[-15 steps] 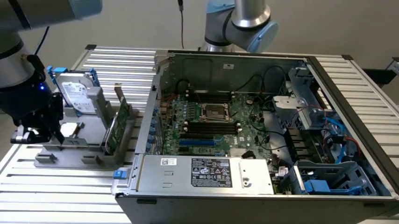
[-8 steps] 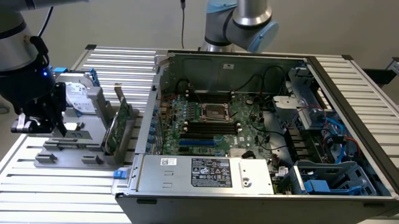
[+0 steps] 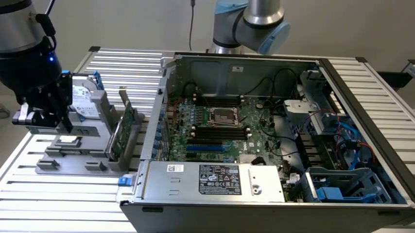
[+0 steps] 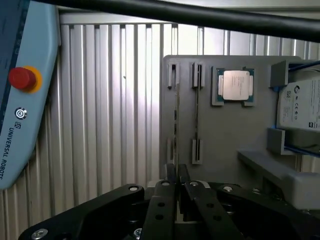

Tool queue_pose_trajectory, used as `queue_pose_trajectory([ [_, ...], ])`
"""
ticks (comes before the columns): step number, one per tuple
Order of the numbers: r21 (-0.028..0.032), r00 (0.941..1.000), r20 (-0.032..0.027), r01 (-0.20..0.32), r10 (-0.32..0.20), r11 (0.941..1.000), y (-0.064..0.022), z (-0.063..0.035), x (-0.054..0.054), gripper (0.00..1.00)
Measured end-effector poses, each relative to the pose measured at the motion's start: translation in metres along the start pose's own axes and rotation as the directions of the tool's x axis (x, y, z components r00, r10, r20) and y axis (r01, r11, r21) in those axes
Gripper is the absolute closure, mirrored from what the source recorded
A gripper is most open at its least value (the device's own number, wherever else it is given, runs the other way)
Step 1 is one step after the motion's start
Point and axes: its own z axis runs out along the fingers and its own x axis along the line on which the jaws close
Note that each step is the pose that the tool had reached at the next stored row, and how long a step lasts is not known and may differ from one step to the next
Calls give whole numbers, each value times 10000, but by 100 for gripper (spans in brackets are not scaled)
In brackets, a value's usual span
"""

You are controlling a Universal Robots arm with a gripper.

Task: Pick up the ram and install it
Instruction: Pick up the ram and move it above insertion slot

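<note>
**A:** Exterior view: the gripper point(image 3: 57, 127) hangs over the grey fixture point(image 3: 71, 167). That sits on the slatted table point(image 3: 58, 204), toward the edge on the exterior view's left, with the open computer case point(image 3: 246, 68) beside it.

**B:** The wrist view gives what that angle can't. You see the fingers point(image 4: 170, 176) from behind, drawn narrow with a slim gap, and a thin board edge-on between them.

**A:** And the ram point(image 4: 176, 117)?

**B:** On edge in the gripper's fingers, held up above the fixture. Just beside it, a fixture slot point(image 4: 196, 115) holds another dark board. Further along come a processor point(image 4: 235, 85) and the hard drive point(image 4: 300, 105).

**A:** From outside I get one green board point(image 3: 123, 128) upright at the fixture's end nearest the case. That one isn't the ram.

**B:** Writing now: "UNIVERSAL ROBOTS" runs along the blue pendant point(image 4: 30, 60), below a red button point(image 4: 22, 78) on a yellow ring.

**A:** The exterior view adds the motherboard point(image 3: 224, 121) inside the case. There's also a black-and-white label point(image 3: 220, 177) on the power supply point(image 3: 162, 182), but the print is too small to read. The drive's label is the same.
</note>
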Motion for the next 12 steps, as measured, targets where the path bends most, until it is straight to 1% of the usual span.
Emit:
queue_pose_trajectory([
  [6, -79, 9998, -215, -13, 11, 10000, -141, -166, -5, 86],
  [12, -173, 9992, -395, -20, 13, 9998, -275, -328, -16, 86],
])
